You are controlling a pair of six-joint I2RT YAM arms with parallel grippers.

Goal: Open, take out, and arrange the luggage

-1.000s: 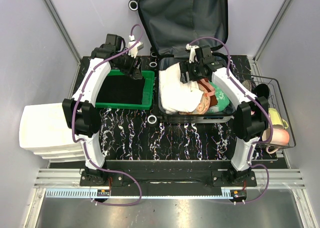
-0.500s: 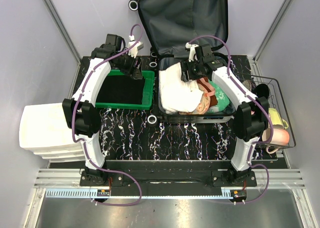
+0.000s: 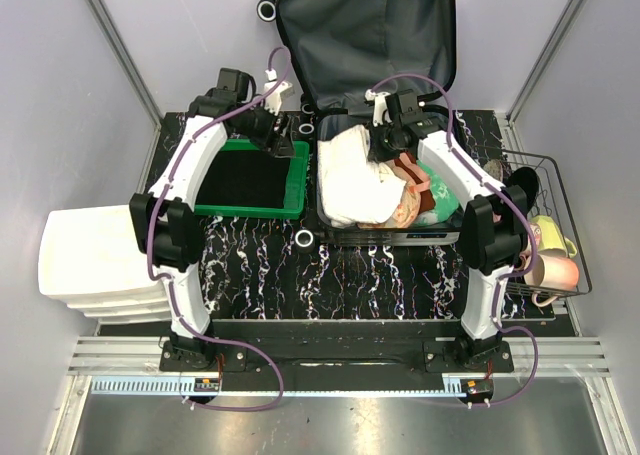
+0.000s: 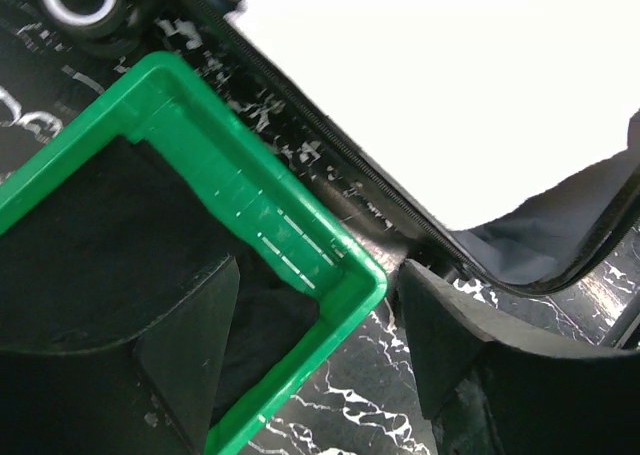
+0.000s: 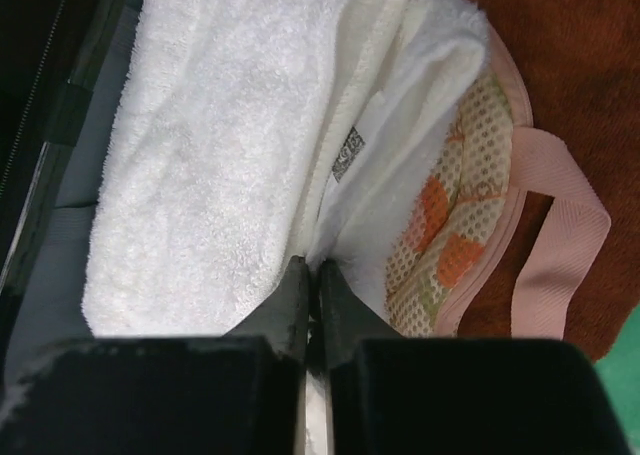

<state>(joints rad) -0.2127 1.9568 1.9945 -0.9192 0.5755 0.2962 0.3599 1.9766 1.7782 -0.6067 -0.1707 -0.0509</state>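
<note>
The luggage (image 3: 365, 35) lies open, its dark-lined lid leaning on the back wall and its lower half (image 3: 388, 234) full. On top of the contents lies a folded white towel (image 3: 345, 180) (image 5: 200, 145). My right gripper (image 3: 381, 151) (image 5: 311, 267) is down on the towel's right side, shut on a fold of it. Beside the towel sits a pink mesh bag with an orange print (image 5: 462, 205). My left gripper (image 3: 279, 139) (image 4: 318, 275) hangs open over the back right corner of the green bin (image 4: 200, 115), with nothing in it.
A black cloth (image 3: 240, 180) lies in the green bin (image 3: 300, 183). A white drawer unit (image 3: 85, 265) stands at the left. At the right, a wire basket (image 3: 560, 170) holds mugs (image 3: 555, 267). A brown item (image 5: 560, 65) lies in the luggage behind the mesh bag.
My right gripper has closed from wide open onto the towel's fold. The left gripper has shifted slightly toward the luggage over the bin's corner.
</note>
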